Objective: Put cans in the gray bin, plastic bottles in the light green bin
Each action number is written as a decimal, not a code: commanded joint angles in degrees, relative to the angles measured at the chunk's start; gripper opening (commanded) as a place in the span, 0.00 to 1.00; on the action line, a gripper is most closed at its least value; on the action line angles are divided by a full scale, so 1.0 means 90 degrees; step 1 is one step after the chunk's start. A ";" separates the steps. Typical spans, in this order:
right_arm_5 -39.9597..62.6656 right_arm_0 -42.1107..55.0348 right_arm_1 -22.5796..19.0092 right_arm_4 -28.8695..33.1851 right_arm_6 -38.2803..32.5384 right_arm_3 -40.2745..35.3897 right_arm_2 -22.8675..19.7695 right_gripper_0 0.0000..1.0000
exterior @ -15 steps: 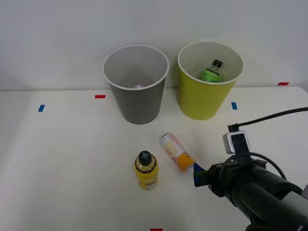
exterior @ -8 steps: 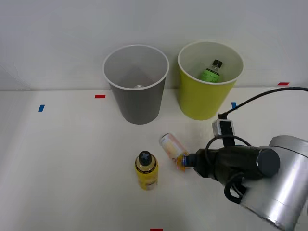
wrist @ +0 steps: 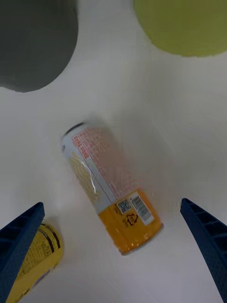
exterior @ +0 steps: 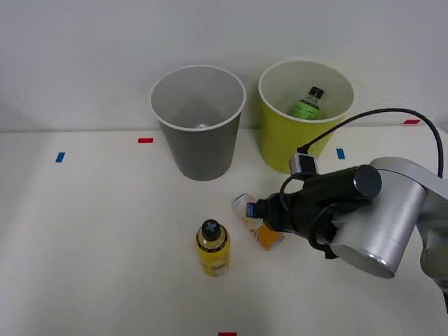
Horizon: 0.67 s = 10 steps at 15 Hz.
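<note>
Two spread blue fingers [wrist: 21,241] flank the lying can [wrist: 111,187] without touching.

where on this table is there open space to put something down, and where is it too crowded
The widest bare patch is the table's left side, from the blue tape mark across to the yellow bottle. Another strip runs along the near edge around the red mark. It is crowded in the middle, where the can, the right gripper and the gray bin and light green bin cluster.
</note>
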 commanded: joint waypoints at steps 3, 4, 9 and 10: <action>-0.0113 -0.0970 0.0277 0.0151 0.2236 0.1118 0.0657 1.00; -0.0122 -0.1058 0.0316 0.0102 0.2265 0.1245 0.0735 1.00; -0.0132 -0.1380 0.0375 -0.0670 0.2353 0.1656 0.0735 1.00; -0.0122 -0.1400 0.0355 -0.0806 0.2363 0.1665 0.0735 1.00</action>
